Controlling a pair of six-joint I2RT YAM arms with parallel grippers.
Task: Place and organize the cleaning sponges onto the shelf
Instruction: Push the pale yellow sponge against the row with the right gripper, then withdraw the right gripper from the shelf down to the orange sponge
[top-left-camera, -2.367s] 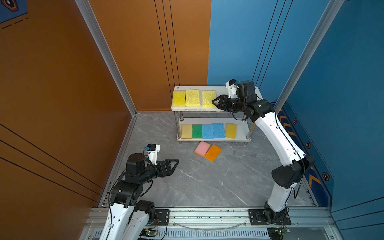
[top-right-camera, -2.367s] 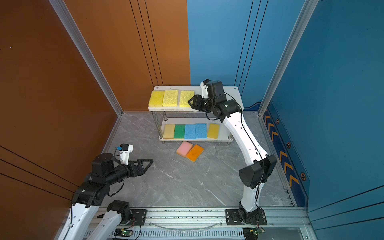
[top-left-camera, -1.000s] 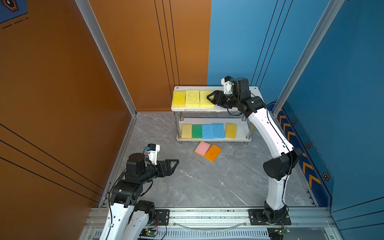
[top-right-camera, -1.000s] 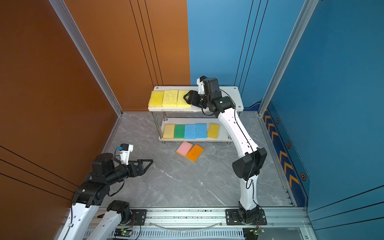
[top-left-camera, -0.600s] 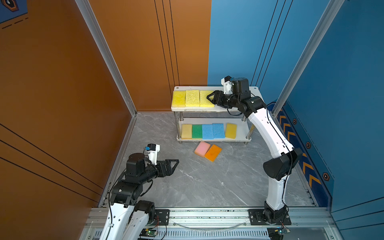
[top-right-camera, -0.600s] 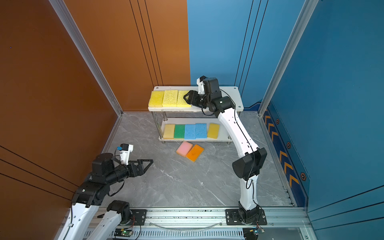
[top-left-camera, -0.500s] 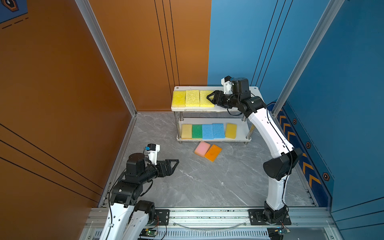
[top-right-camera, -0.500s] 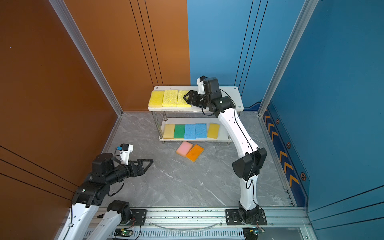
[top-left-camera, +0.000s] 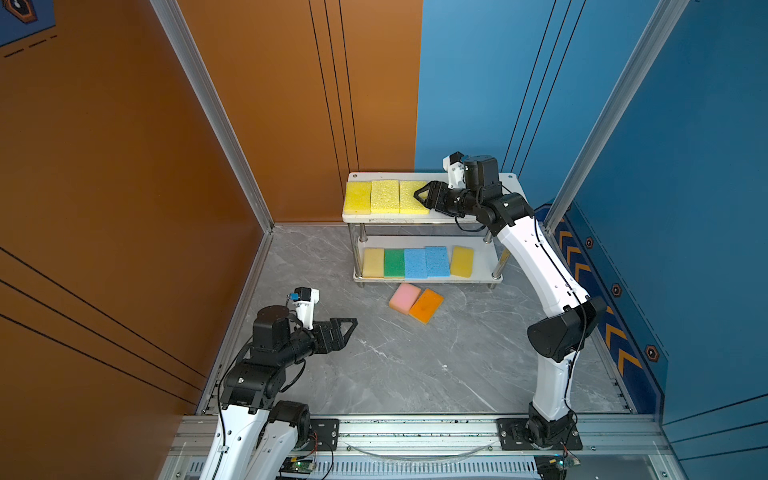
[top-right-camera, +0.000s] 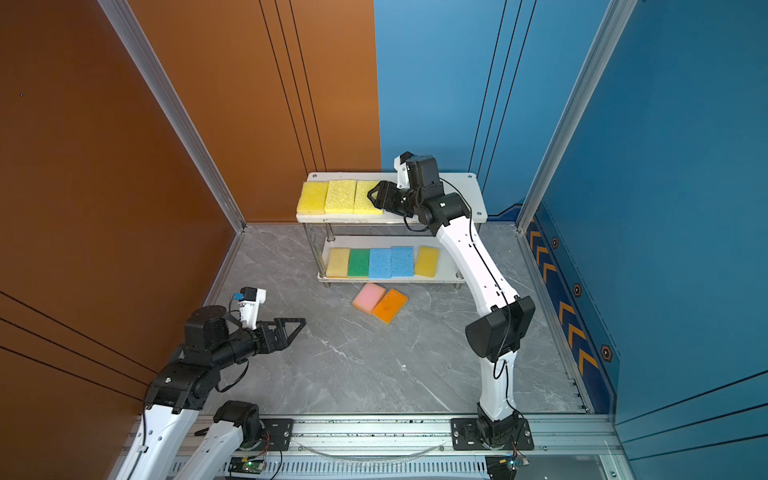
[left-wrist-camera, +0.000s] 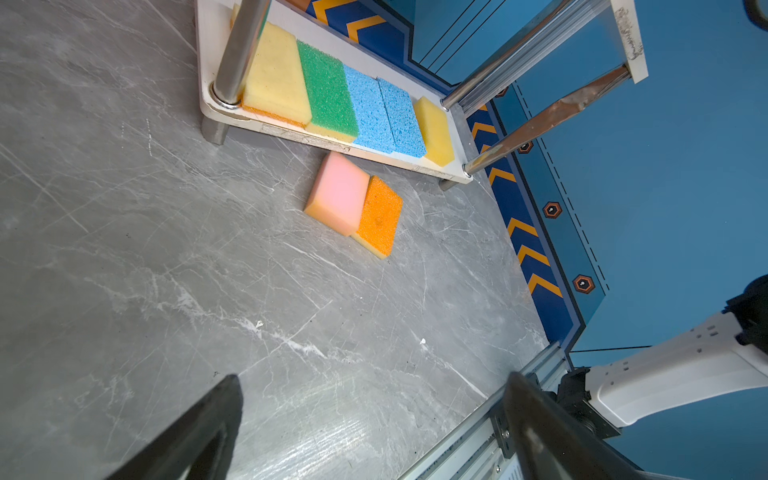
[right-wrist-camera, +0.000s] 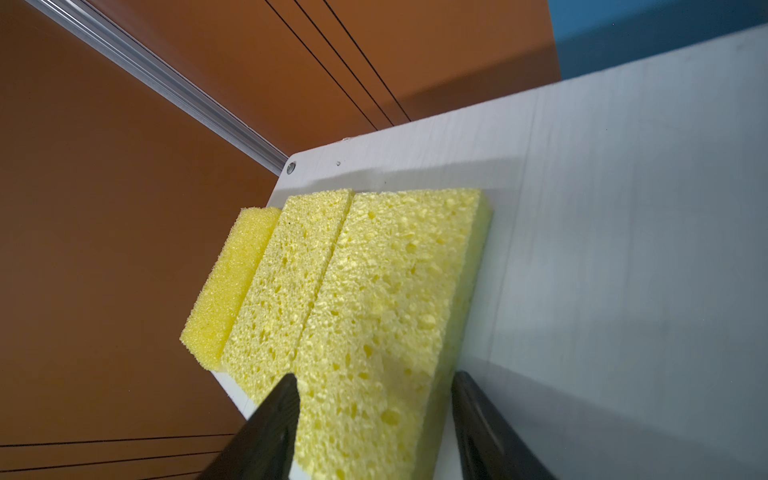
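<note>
My right pincer (top-left-camera: 420, 194) has come in over the top board of the shelf (right-wrist-camera: 623, 208). A couple of seconds ago it hung at 3 o'clock of the coarse yellow sponge (right-wrist-camera: 395, 291). Now its jaws stand one along each long edge of that sponge, right at the foam. Whether they pinch it or only bracket it, I cannot tell.

The sponge lies flat on the top board, third in a row. It sits against a second coarse sponge (top-left-camera: 385, 196) at its 9 o'clock, with a smooth yellow sponge (top-left-camera: 357, 198) beyond. It seems closer to its neighbour than before, so I judge I am squaring up the row, not carrying anything.

On the lower board five sponges lie side by side: a pale yellow one (top-left-camera: 373, 262), a green one (top-left-camera: 393, 262), two light blue ones (top-left-camera: 415, 264) and a deeper yellow one (top-left-camera: 462, 262).

That leaves the pink sponge (top-left-camera: 404, 296) and the orange sponge (top-left-camera: 426, 306), touching each other on the surface (top-left-camera: 415, 365) at 6 o'clock of the shelf. My left pincer (left-wrist-camera: 372, 376) hangs at 8 o'clock of the surface, jaws wide apart and empty, where it was before. The top board is bare at 3 o'clock of the row, which looks like room enough for both.
</note>
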